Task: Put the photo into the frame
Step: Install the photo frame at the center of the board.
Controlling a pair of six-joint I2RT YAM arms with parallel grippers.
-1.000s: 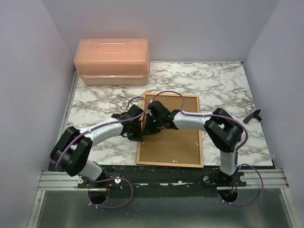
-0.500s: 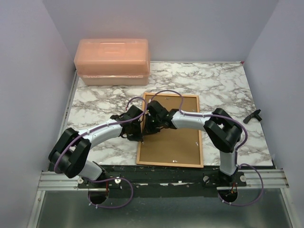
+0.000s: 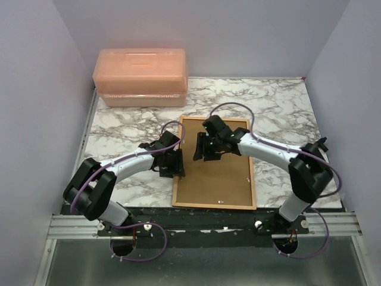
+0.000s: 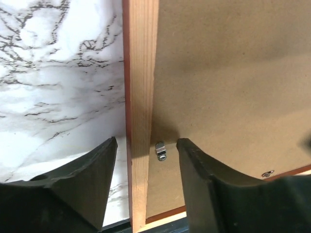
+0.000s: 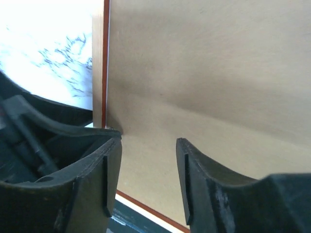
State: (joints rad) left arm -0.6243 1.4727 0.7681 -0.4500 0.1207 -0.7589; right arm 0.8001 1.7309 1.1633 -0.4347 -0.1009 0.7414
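The frame [image 3: 252, 174] lies back-up on the marble table, its wood-coloured rail [image 4: 141, 97] around a brown backing board [image 3: 217, 179]. The photo is hidden. My left gripper [image 3: 176, 169] is open at the frame's left edge. In the left wrist view it [image 4: 147, 145] straddles the rail, with a small metal clip [image 4: 160, 151] between the fingers. Over the upper left part of the board, my right gripper [image 3: 202, 153] is open too. In the right wrist view it [image 5: 148, 145] has only bare backing board [image 5: 204, 73] between its fingers.
A translucent orange lidded box [image 3: 141, 76] stands at the back left. A small black part [image 3: 317, 146] lies by the table's right edge. Purple walls close in both sides. The marble table top [image 3: 280, 107] shows around the frame.
Both grippers have gone from shut to open. The right arm has swung its elbow out to the right and its gripper has shifted right over the board. The left arm has hardly moved.
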